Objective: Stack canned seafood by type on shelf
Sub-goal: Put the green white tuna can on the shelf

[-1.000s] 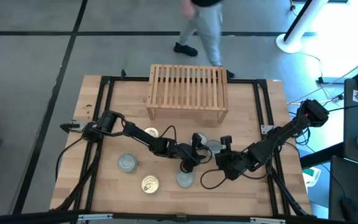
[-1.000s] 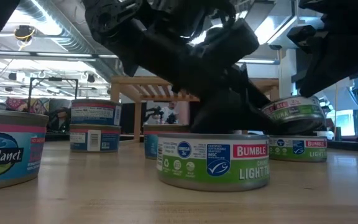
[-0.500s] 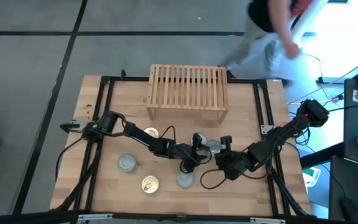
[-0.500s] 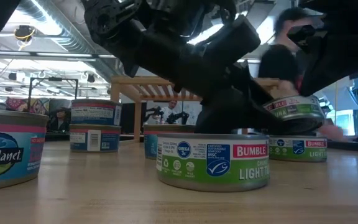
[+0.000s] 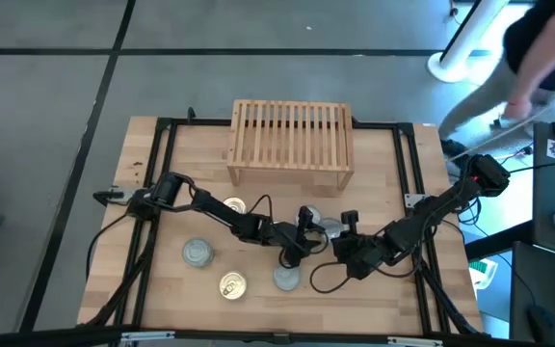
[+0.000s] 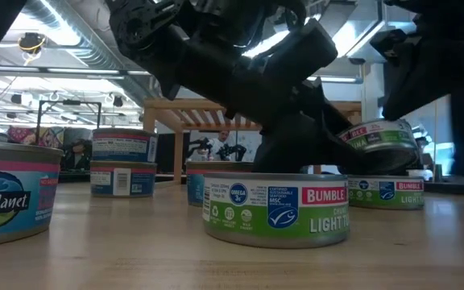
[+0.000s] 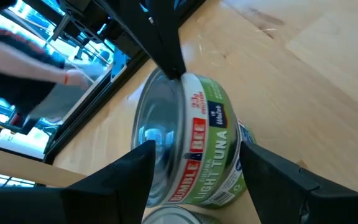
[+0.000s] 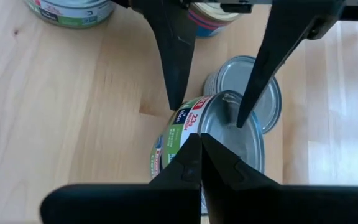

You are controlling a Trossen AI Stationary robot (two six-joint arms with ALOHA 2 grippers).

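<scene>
The left gripper [image 7: 194,168] has its fingers [image 7: 120,177] part open around a green-labelled tin [image 7: 191,143] that is tilted over a second silver tin [image 8: 253,87] lying flat on the worktop [image 5: 374,308], probably so it can be lifted toward the shelf [image 5: 290,140]. The right gripper [image 8: 201,158], fingers pressed together, rests its tips against that tilted tin, seemingly to steady it. Both grippers work in front of the shelf; other tins sit farther from it.
</scene>
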